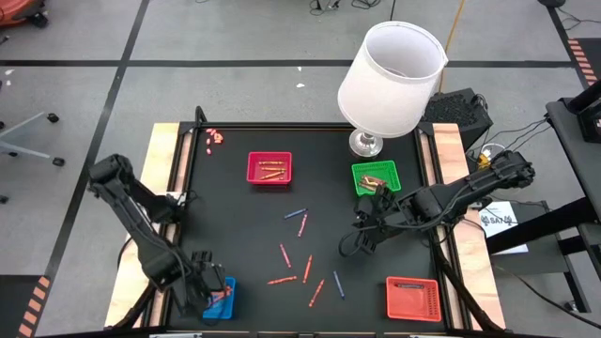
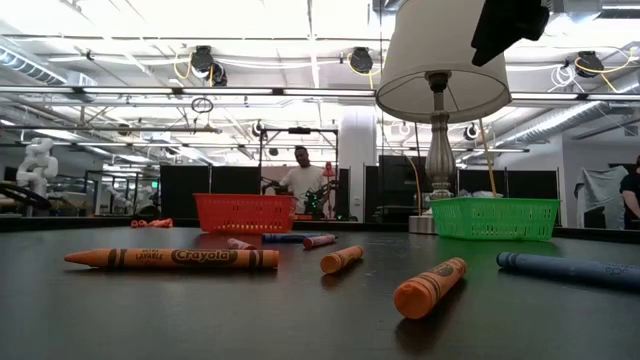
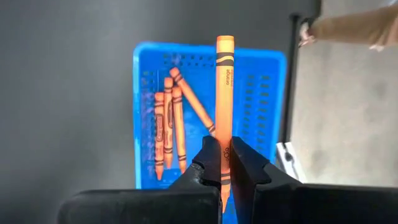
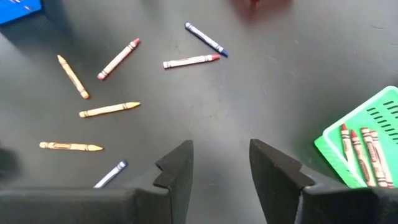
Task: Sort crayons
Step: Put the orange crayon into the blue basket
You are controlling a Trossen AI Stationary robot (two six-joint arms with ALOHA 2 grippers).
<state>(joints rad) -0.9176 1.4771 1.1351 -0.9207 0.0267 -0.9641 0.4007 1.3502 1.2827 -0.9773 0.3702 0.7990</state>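
Left gripper (image 3: 221, 163) clenches an orange crayon (image 3: 224, 93) above my blue tray (image 3: 261, 93); right gripper (image 4: 221, 165), released, hovers at three o'clock beside green tray (image 1: 377, 176).

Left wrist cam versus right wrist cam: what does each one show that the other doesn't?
Only the left wrist view shows the left gripper shut on an orange crayon above the blue tray, which holds four orange crayons.

Only the right wrist view shows the right gripper open and empty, loose crayons scattered on the table, and the green tray with crayons in it.

Both show the dark tabletop.
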